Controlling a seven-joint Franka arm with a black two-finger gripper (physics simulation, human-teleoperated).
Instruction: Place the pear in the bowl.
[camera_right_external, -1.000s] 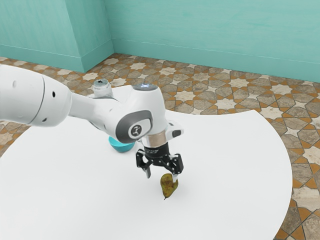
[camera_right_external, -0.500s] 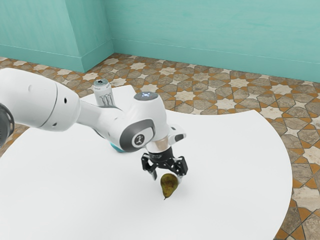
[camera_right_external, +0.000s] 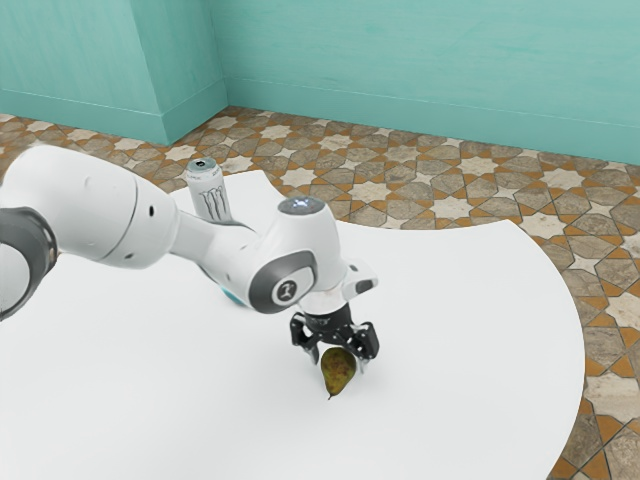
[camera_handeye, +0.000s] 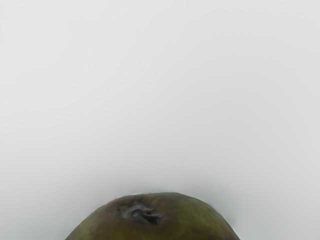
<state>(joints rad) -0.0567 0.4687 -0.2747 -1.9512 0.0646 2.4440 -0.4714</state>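
My gripper (camera_right_external: 338, 362) is low over the table in the exterior view, open, with its two fingers spread on either side of the pear's wide end. The brownish-green pear (camera_right_external: 338, 374) lies on the white table, its stem pointing away from the hand. In the wrist view the rounded end of the pear (camera_handeye: 165, 217) bulges up at the lower edge. Of the blue bowl (camera_right_external: 234, 297), a small sliver is visible behind the arm in the exterior view; the arm hides the rest.
A white and grey drink can (camera_right_external: 208, 190) stands at the table's far side, behind the arm. The white table (camera_right_external: 470, 330) has a curved edge toward the exterior view's right, with patterned floor tiles beyond.
My hand has come down and shifted slightly toward the exterior view's right, its fingers now beside the pear. The pear has stayed put. The arm uncovers more of the can and covers more of the bowl.
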